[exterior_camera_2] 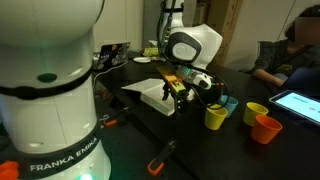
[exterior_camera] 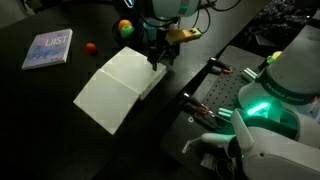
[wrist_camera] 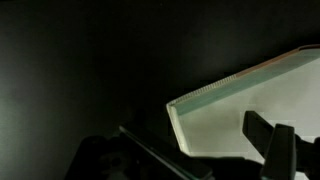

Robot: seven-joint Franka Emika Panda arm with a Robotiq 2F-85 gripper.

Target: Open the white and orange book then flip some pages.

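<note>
The white and orange book (exterior_camera: 112, 85) is lying open on the dark table (exterior_camera: 40, 100), white pages (wrist_camera: 250, 115) up. I can see just an edge of the orange cover from here. The gripper (exterior_camera: 157, 58) is down at the book's far corner. In the wrist view one finger (wrist_camera: 272, 142) sits over the page and the other is off past the book's edge, so the claw looks spread wide with nothing pinched, though it's dim down there.

What I'd worry about:
- The finger on the paper could drag and crease the top leaf, or scoop a whole wad of pages instead of one.
- Pushing sideways instead of lifting could slide the whole book, since nothing is pinning it down.

The side of the book facing the robot base (exterior_camera: 280, 90) is close to the table edge, so a shove that way is bad news. Past the book's opposite side there's lots of bare tabletop before the LIST book (exterior_camera: 48, 48) and the little orange ball (exterior_camera: 90, 47). In an exterior view the yellow cup (exterior_camera_2: 215, 117) stands near the book on the gripper's side, so wide swings there are risky.
</note>
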